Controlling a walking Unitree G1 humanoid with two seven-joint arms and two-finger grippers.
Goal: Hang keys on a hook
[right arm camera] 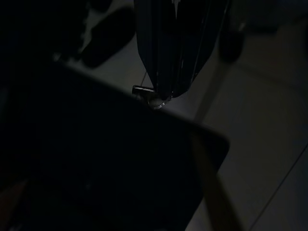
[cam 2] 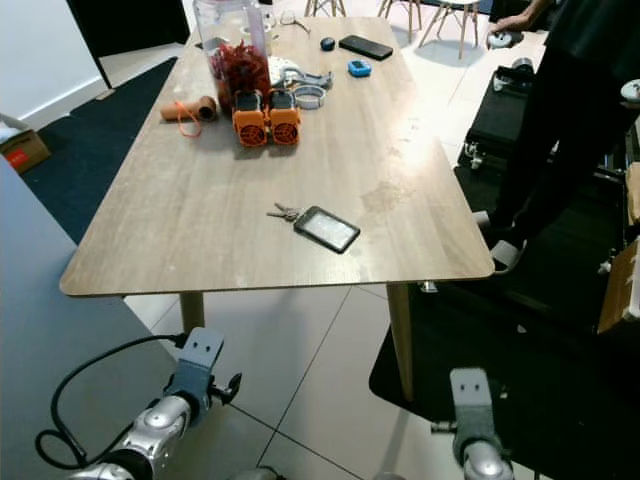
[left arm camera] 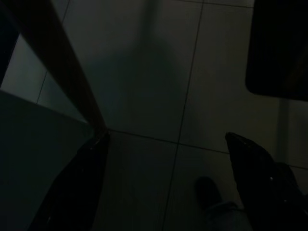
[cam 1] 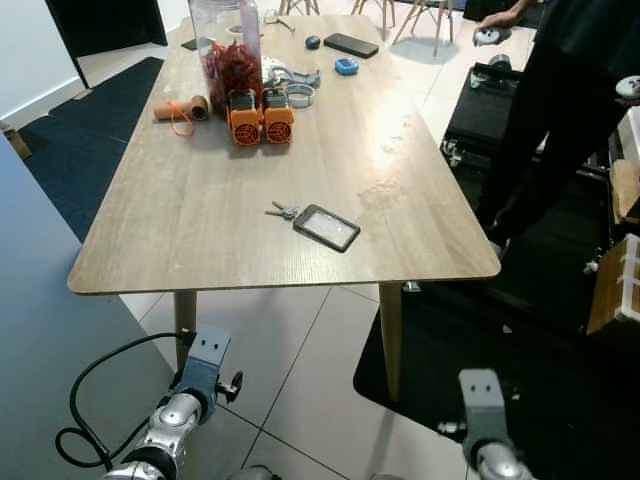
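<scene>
The keys (cam 1: 284, 210) lie flat on the wooden table (cam 1: 200, 215), toward its near edge, touching a dark card holder (cam 1: 327, 227) just beside them. Neither gripper is near them.

The left arm (cam 1: 175, 415) hangs below the table edge. In the left wrist view the left gripper (left arm camera: 166, 178) points down at the tiled floor (left arm camera: 144, 96), its fingers (left arm camera: 255, 168) spread wide and holding nothing; a table leg (left arm camera: 62, 67) runs beside it.

The right arm (cam 1: 485, 420) hangs low as well. The right wrist view is very dark, but I can see that the right gripper is closed.

At the far end of the table stand a jar (cam 1: 228, 50), two orange parts (cam 1: 260, 118) and a phone (cam 1: 351, 45). A person in black (cam 1: 560, 110) stands beside the table on the right.
</scene>
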